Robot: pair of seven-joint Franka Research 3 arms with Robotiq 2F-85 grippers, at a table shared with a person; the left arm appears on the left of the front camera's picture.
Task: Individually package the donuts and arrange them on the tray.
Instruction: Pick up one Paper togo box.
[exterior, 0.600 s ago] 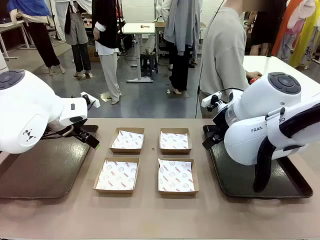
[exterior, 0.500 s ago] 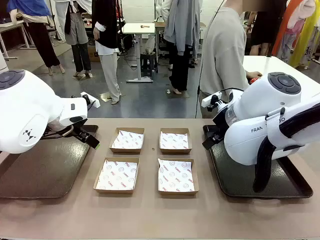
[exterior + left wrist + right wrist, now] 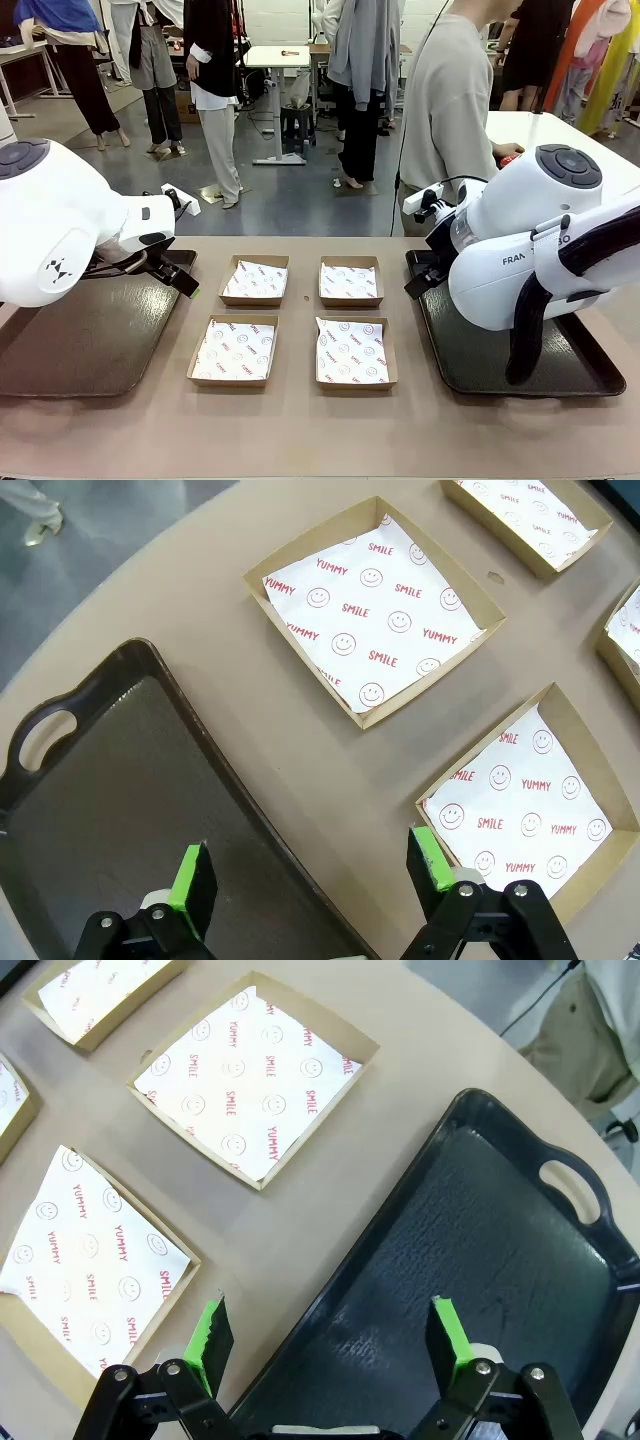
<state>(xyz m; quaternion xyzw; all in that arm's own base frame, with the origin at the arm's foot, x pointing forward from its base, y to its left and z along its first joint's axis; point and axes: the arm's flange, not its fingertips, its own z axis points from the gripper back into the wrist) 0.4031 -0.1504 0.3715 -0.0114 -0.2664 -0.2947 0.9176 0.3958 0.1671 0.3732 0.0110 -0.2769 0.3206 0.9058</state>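
Left pincer (image 3: 310, 872) spread wide, empty, straddling inner edge of left tray (image 3: 110, 770). Right pincer (image 3: 330, 1335) likewise, over inner edge of right tray (image 3: 480, 1230). Four paper-lined boxes (image 3: 233, 350) between trays, tabletop middle. Person (image 3: 450, 100) at far edge.

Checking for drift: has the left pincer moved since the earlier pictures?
No. The left pincer sits unchanged at the far corner of the left tray.

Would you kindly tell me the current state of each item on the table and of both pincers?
Left pincer: open, holding nothing.
Right pincer: open, holding nothing.
Boxes: four, open-topped, paper-lined, unfilled.
Left tray: flat on the table, bare.
Right tray: flat on the table, bare.
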